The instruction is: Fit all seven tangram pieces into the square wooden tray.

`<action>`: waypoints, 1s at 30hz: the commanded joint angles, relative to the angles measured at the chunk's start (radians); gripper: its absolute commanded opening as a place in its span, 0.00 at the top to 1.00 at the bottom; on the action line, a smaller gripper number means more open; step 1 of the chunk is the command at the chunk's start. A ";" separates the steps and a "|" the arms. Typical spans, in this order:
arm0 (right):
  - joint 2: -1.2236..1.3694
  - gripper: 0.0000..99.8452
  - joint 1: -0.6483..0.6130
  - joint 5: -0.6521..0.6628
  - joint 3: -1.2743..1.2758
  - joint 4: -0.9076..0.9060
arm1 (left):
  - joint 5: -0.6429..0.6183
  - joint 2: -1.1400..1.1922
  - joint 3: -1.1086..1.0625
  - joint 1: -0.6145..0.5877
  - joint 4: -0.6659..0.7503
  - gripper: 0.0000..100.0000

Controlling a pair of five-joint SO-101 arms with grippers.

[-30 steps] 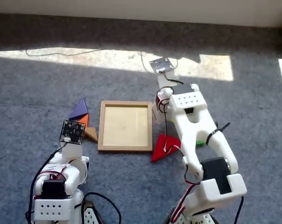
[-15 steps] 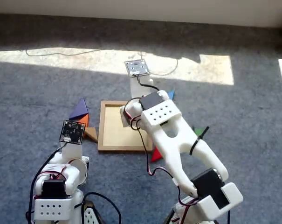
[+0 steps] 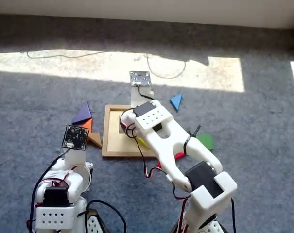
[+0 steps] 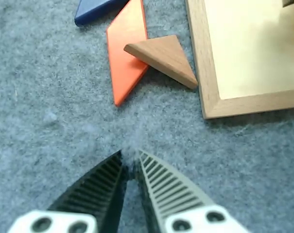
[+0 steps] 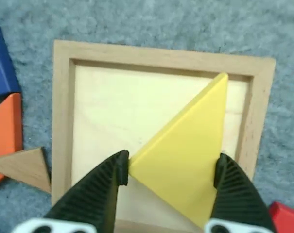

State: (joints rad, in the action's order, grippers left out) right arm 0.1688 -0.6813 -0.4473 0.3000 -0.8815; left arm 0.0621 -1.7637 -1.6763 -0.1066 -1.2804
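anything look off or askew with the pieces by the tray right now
One thing: the wooden triangle beside the tray overlaps the orange parallelogram, one tip seemingly propped on it rather than flat on the carpet. Nothing looks damaged.

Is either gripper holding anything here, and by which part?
The right gripper holds the yellow triangle between one corner and the long edge opposite it, over the wooden tray. The left gripper holds nothing.

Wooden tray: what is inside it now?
A yellow triangle, gripped by the right end effector, is over the bare floor of the wooden tray. The floor beneath the triangle is hidden.
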 commanded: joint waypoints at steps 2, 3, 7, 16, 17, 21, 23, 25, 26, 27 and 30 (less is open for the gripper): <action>-0.022 0.77 0.015 -0.009 -0.018 0.015 | 0.005 -0.007 -0.021 0.004 -0.003 0.99; -0.022 0.74 0.015 -0.008 -0.016 0.013 | 0.005 -0.007 -0.021 0.004 -0.003 0.99; -0.024 0.68 0.015 -0.006 -0.018 -0.033 | 0.005 -0.007 -0.021 0.004 -0.003 0.99; -0.048 0.67 0.010 0.107 -0.019 -0.058 | 0.005 -0.007 -0.021 0.004 -0.003 0.99; -0.067 0.69 0.010 0.124 -0.018 -0.056 | 0.005 -0.007 -0.021 0.004 -0.003 0.99; -0.156 0.83 0.013 0.265 -0.013 -0.050 | 0.005 -0.007 -0.021 0.004 -0.003 0.99; -0.185 0.90 0.013 0.361 -0.012 -0.044 | 0.005 -0.007 -0.021 0.004 -0.003 0.99; -0.193 0.94 0.012 0.402 -0.007 -0.005 | 0.005 -0.007 -0.021 0.004 -0.003 0.99; -0.183 0.96 0.012 0.402 -0.005 0.004 | 0.005 -0.007 -0.021 0.004 -0.003 0.99; -0.166 0.97 0.010 0.402 -0.005 0.005 | 0.005 -0.007 -0.021 0.004 -0.003 0.99; -0.097 0.98 0.010 0.400 -0.010 0.007 | 0.005 -0.007 -0.021 0.004 -0.003 0.99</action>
State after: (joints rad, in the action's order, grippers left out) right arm 0.0614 -0.6797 -0.0606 0.3000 -0.8953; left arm 0.0621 -1.7637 -1.6763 -0.1066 -1.2804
